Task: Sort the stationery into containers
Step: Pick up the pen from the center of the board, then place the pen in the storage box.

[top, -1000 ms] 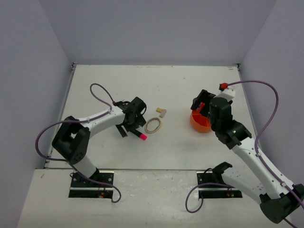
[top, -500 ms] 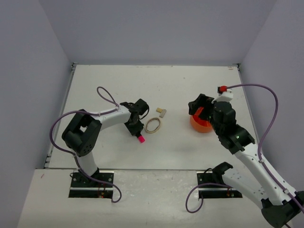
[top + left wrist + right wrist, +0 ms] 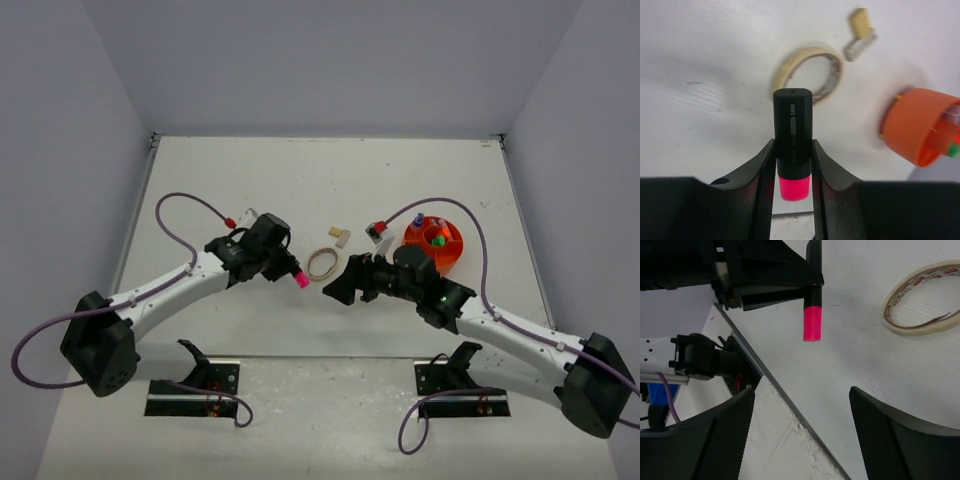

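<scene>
My left gripper (image 3: 288,268) (image 3: 793,150) is shut on a black highlighter with a pink end (image 3: 298,279) (image 3: 793,131), held just above the table with the pink end toward my right gripper. A tan roll of tape lies just right of it, and a tiny tan block (image 3: 341,236) (image 3: 860,22) lies beyond. The orange pot (image 3: 452,256) (image 3: 910,125) stands at the right with several coloured pieces inside. My right gripper (image 3: 336,289) (image 3: 801,392) hangs open and empty near the tape, facing the highlighter (image 3: 812,320) and the roll of tape.
Grey walls close in the table on three sides. The near table edge (image 3: 770,385) and the arm base plates (image 3: 195,385) lie just below my right gripper. Purple cables loop off both arms.
My left gripper closed on the pink-ended highlighter and raised it slightly rightward. My right arm swung from the orange pot left to the middle, its jaws narrowing a little.
</scene>
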Available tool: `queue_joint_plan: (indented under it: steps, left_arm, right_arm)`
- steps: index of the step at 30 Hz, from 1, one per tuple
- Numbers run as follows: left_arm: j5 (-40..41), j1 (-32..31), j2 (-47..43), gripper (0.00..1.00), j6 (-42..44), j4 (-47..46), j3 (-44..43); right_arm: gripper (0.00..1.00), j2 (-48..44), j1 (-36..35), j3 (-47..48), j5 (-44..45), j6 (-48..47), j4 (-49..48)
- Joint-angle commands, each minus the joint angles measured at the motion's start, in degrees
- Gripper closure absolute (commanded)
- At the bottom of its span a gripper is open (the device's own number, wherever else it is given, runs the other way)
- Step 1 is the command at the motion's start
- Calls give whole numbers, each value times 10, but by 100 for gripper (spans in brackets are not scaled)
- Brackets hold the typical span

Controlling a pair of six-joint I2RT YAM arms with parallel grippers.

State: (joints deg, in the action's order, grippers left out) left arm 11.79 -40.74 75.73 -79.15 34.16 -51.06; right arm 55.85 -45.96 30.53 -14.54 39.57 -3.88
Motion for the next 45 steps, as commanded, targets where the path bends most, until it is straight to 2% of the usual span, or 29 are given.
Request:
queue_joint_plan:
  steps: [1, 5, 14, 17, 20, 22, 23, 24, 25, 27, 28, 29, 31, 33, 35, 37, 39, 45]
  left_arm:
    - [-15, -6, -64, 100, 12, -100, 21]
    - [-55, -7, -102, 100, 10, -160, 59]
    - [-83, -8, -129, 100, 5, -181, 70]
    - [-84, -8, -132, 100, 1, -184, 74]
    - [-79, -7, -133, 100, 1, -183, 73]
    - [-75, -8, -137, 99, 2, -181, 74]
    - [-71, -7, -139, 97, 2, -181, 75]
    - [-69, -7, -139, 91, 6, -181, 75]
    - [-67, -7, -141, 73, 9, -183, 76]
    - [-65, -7, -145, 45, 21, -193, 79]
    - [-63, -8, -148, 14, 30, -196, 80]
    - [-62, -8, -150, 1, 35, -197, 81]
    - [-48, -4, -152, 0, 90, -185, 63]
    - [-13, 9, -146, 0, 140, -110, 1]
    - [51, 20, -146, 0, 191, -37, -35]
    - [73, 29, -154, 0, 249, -17, -72]
    - [85, 35, -166, 0, 312, -6, -86]
    - [90, 37, -186, 0, 401, 34, -108]
  right_arm:
    - [25, 78, -21, 21, -10, 80, -142]
    - [35, 143, -39, 50, -16, 105, -176]
    - [52, 194, -45, 99, 27, 111, -173]
    - [70, 206, -46, 120, 24, 102, -162]
    - [84, 210, -48, 122, 27, 97, -153]
    - [100, 202, -48, 120, 40, 90, -132]
    - [100, 192, -48, 118, 44, 85, -120]
    - [100, 183, -48, 116, 64, 76, -108]
    - [100, 175, -48, 115, 76, 70, -79]
    - [100, 152, -48, 120, 105, 52, -54]
    - [100, 131, -47, 125, 117, 32, -5]
    - [100, 116, -47, 133, 131, 15, 32]
    - [100, 95, -37, 184, 172, -32, 180]
    - [100, 80, -18, 241, 202, -70, 327]
    - [100, 72, 37, 274, 174, -108, 407]
    - [100, 65, 86, 320, 188, -134, 516]
    - [100, 61, 104, 354, 215, -165, 572]
    - [100, 90, 149, 421, 227, -281, 670]
